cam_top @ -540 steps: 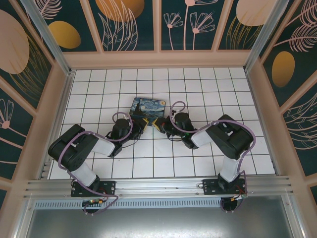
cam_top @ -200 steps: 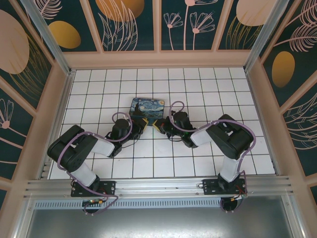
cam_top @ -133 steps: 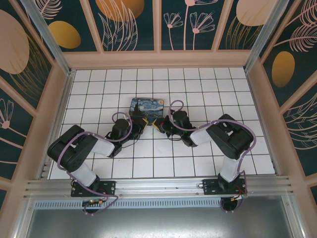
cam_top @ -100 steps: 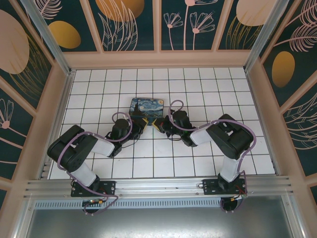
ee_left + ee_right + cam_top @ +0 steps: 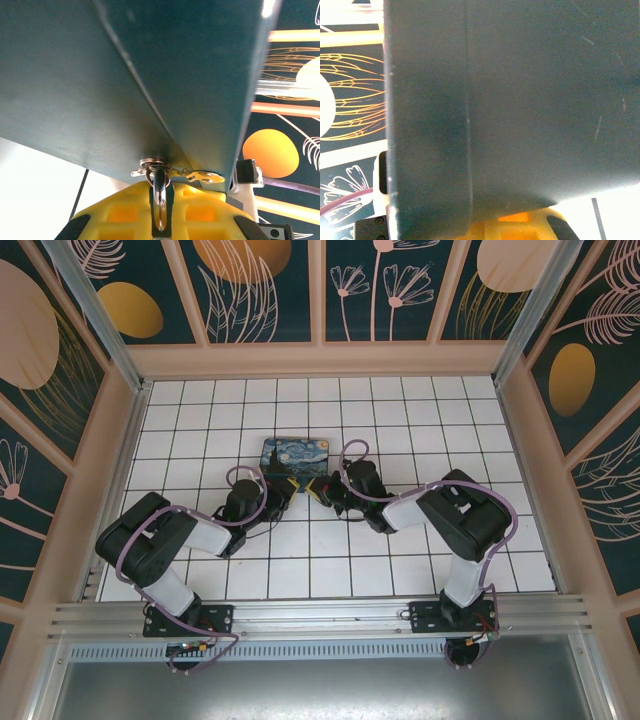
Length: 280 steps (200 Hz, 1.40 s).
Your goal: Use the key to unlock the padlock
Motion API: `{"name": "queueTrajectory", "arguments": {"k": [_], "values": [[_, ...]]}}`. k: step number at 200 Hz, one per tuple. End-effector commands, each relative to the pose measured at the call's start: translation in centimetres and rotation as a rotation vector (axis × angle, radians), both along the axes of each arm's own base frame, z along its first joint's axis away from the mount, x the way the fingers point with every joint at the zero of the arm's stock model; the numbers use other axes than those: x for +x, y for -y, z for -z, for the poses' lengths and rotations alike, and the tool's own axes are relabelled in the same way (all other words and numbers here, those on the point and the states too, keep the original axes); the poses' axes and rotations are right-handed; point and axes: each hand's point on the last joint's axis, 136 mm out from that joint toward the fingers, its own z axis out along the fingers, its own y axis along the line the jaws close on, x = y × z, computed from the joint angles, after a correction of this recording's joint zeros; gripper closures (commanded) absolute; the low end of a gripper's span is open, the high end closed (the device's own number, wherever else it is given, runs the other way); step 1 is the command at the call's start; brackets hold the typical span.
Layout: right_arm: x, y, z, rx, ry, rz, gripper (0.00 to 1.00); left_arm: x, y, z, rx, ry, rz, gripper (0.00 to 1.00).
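Left fingers (image 5: 286,485) clenched on the padlock (image 5: 159,197) by its thin shackle, at near edge of the painted box (image 5: 296,454), mid-tabletop (image 5: 420,410). The key (image 5: 202,176) just beside shackle, against box. Right fingers (image 5: 320,488) clenched, close alongside.

From above, your padlock is too small to pick out where the left tool (image 5: 283,486) and right tool (image 5: 322,489) meet at the painted box (image 5: 297,454). On the left wrist, the metal loop (image 5: 159,192) sinks between the yellow pads (image 5: 200,212), so you can't tell shackle from key ring. On the right wrist, the painted box's blurred dark side hides the tool tips.
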Motion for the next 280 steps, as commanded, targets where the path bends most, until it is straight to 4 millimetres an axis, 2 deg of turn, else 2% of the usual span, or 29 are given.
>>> {"name": "queueTrajectory", "arguments": {"k": [1,49,109,138,280], "values": [[1.0,-0.5,-2.7,0.029,0.072,-0.010,1.00,0.2,0.0,-1.4,-0.004,0.063,0.000,1.00],[0.9,-0.4,-3.2,0.012,0.081,-0.018,1.00,0.2,-0.2,-1.1,0.003,0.059,-0.004,1.00],[-0.7,1.2,-1.2,-0.047,0.035,-0.017,1.00,0.2,0.0,-1.4,-0.012,0.057,-0.001,1.00],[-1.1,1.6,-1.1,-0.053,0.034,-0.011,1.00,0.1,0.0,-1.5,-0.012,0.057,0.000,1.00],[-0.2,-0.7,-2.2,-0.016,0.053,-0.042,1.00,0.3,0.0,-1.6,-0.013,0.059,-0.002,1.00]]}}
